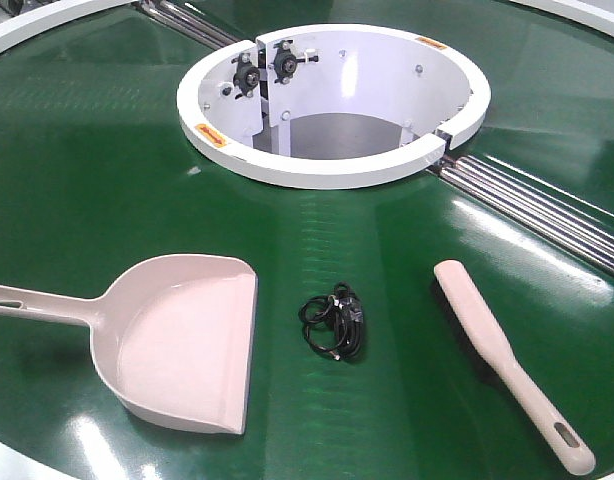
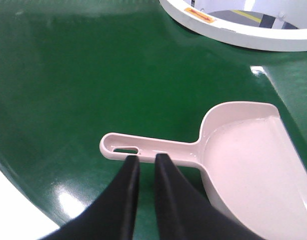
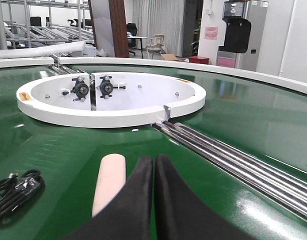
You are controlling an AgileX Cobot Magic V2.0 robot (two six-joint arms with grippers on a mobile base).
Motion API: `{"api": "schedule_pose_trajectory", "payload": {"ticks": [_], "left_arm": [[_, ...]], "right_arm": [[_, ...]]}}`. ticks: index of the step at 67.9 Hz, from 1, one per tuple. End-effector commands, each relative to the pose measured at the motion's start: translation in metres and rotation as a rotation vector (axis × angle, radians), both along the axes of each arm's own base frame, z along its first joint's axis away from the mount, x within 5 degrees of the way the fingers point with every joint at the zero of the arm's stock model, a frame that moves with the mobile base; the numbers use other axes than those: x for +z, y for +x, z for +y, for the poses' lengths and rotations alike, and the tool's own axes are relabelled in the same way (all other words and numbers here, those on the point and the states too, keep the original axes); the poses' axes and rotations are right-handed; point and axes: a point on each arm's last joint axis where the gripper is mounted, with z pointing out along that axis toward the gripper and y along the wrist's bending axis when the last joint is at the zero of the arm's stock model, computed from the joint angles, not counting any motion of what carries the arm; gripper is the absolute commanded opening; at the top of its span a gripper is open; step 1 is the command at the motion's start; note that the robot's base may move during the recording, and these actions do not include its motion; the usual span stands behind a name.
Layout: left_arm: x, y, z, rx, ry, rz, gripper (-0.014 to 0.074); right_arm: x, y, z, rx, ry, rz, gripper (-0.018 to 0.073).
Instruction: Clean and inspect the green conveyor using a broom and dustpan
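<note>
In the front-facing view the green conveyor [image 1: 87, 150] fills the picture, with the white ring [image 1: 317, 175] set in it at the far middle. The dustpan [image 1: 182, 345] lies flat on the belt, nearer the camera than the ring and to its left, with its handle pointing left. The broom [image 1: 487, 335] lies nearer than the ring and to its right, with its slotted handle toward the camera. A black coiled cable [image 1: 334, 322] sits straight in front of the ring, between the two tools and apart from both. Metal rollers [image 1: 547, 215] run away from the ring's right side. Neither claw shows here.

In the left wrist view the left gripper [image 2: 147, 159] hangs over the dustpan's handle, well short of the ring. Its fingers are drawn in to a narrow slit with nothing between them. The tips do not touch the handle.

In the right wrist view the right gripper [image 3: 154, 160] faces the ring, its fingers pressed together and holding nothing. The broom's rounded end lies just left of the fingers, and the cable lies further left.
</note>
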Motion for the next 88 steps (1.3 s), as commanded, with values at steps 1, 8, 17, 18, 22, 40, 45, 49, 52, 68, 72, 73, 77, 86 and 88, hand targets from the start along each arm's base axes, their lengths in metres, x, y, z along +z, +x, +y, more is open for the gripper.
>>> {"api": "schedule_pose_trajectory", "payload": {"ticks": [1,8,17,18,22,40,45,49,52,68,72,73,77,86,88], "left_arm": [[0.015,0.006,0.0,0.0,-0.005,-0.081,0.0179],[0.016,0.006,0.0,-0.001,-0.006,-0.1,0.0341],[0.017,0.007,0.0,-0.001,-0.006,-0.108,0.0496],[0.017,0.007,0.0,-0.001,-0.006,-0.108,0.0506],[0.018,0.007,-0.001,-0.001,-0.012,-0.119,0.0536],[0.047,0.016,-0.004,-0.023,-0.045,-0.096,0.0544],[0.064,0.024,-0.005,-0.077,0.046,-0.003,0.0544],[0.071,0.033,-0.007,-0.145,0.114,0.14,0.0544],[0.077,0.039,-0.01,-0.216,0.155,0.237,0.0544],[0.096,0.085,-0.029,-0.608,0.273,0.364,0.0544],[0.096,0.098,-0.032,-0.694,0.34,0.339,0.0541],[0.096,0.1,-0.032,-0.711,0.355,0.331,0.054],[0.095,0.11,-0.033,-0.767,0.423,0.293,0.054],[0.092,0.123,-0.038,-0.868,0.508,0.211,0.0538],[0.091,0.124,-0.039,-0.888,0.53,0.208,0.0538]], "right_arm": [[0.0,-0.001,0.0,-0.001,0.0,-0.067,-0.001],[0.0,-0.001,0.0,-0.001,0.0,-0.067,-0.001],[0.0,-0.001,0.0,-0.001,0.0,-0.067,-0.001],[0.0,-0.001,0.0,-0.001,0.0,-0.067,-0.001],[0.0,-0.001,0.0,-0.001,0.0,-0.067,-0.001],[0.0,-0.001,0.0,-0.001,0.0,-0.067,-0.001],[0.0,-0.001,0.0,-0.001,0.0,-0.067,-0.001],[0.0,-0.001,0.0,-0.001,0.0,-0.067,-0.001],[0.0,-0.001,0.0,-0.001,0.0,-0.067,-0.001],[0.0,-0.001,0.0,-0.001,0.0,-0.067,-0.001],[0.0,-0.001,0.0,-0.001,0.0,-0.067,-0.001],[0.0,-0.001,0.0,-0.001,0.0,-0.067,-0.001],[0.0,-0.001,0.0,-0.001,0.0,-0.067,-0.001],[0.0,-0.001,0.0,-0.001,0.0,-0.067,-0.001],[0.0,-0.001,0.0,-0.001,0.0,-0.067,-0.001]]}}
